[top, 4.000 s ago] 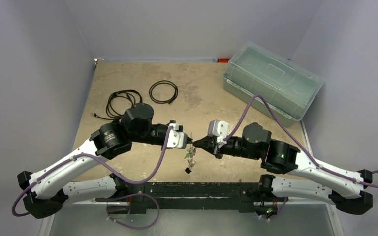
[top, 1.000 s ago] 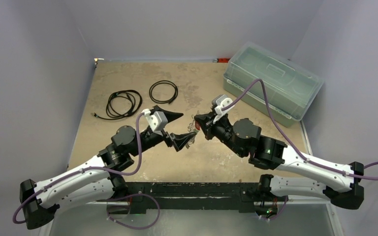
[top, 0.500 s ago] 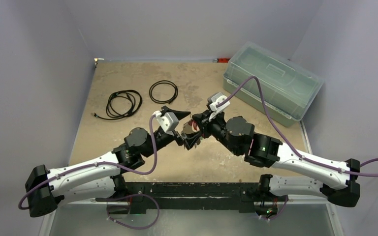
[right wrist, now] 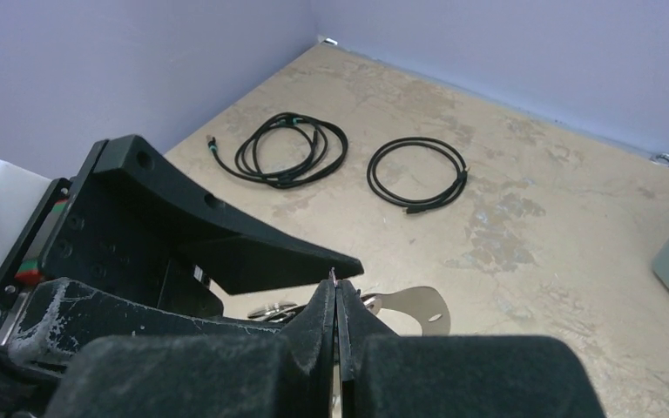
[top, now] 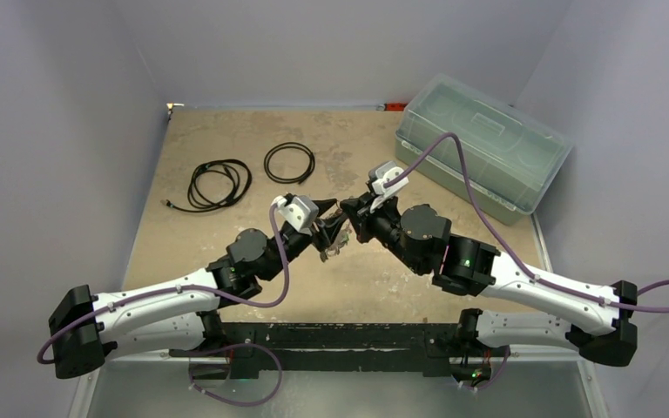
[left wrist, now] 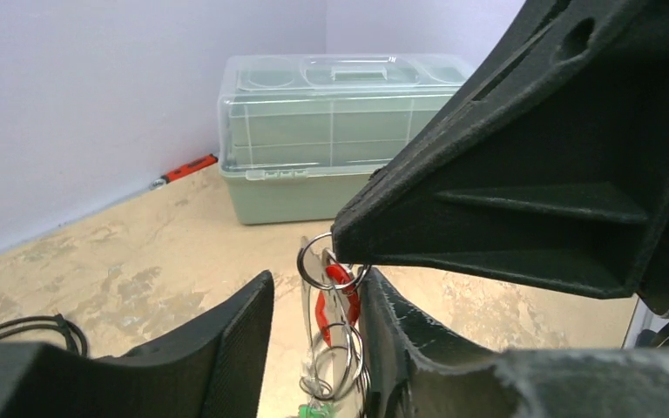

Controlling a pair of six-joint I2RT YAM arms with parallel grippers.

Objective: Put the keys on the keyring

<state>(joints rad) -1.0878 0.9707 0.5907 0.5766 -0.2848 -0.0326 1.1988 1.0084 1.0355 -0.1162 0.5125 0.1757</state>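
The keys hang as a small bunch in mid-air between the two grippers (top: 338, 246). In the left wrist view I see a small silver split ring (left wrist: 327, 261), a red key head (left wrist: 338, 300), more silver rings below and a green bit (left wrist: 318, 409) at the bottom edge. A thin pale loop (left wrist: 307, 366) hangs beside them; I cannot tell if it is the keyring. My left gripper (left wrist: 318, 287) is open, its fingers on either side of the bunch. My right gripper (right wrist: 334, 283) is shut on a thin metal sliver at the top of the bunch. A silver metal tab (right wrist: 422, 309) sticks out beside it.
A clear lidded plastic box (top: 479, 152) stands at the back right. Two black cable coils lie at the back left, a tangled one (top: 218, 183) and a round one (top: 289, 162). The mottled tan tabletop (top: 383, 279) has purple walls around it.
Four seconds ago the grippers met a little nearer the front, with the bunch dangling. Since then both have moved toward the back. In the last second the left gripper closed in around the bunch.
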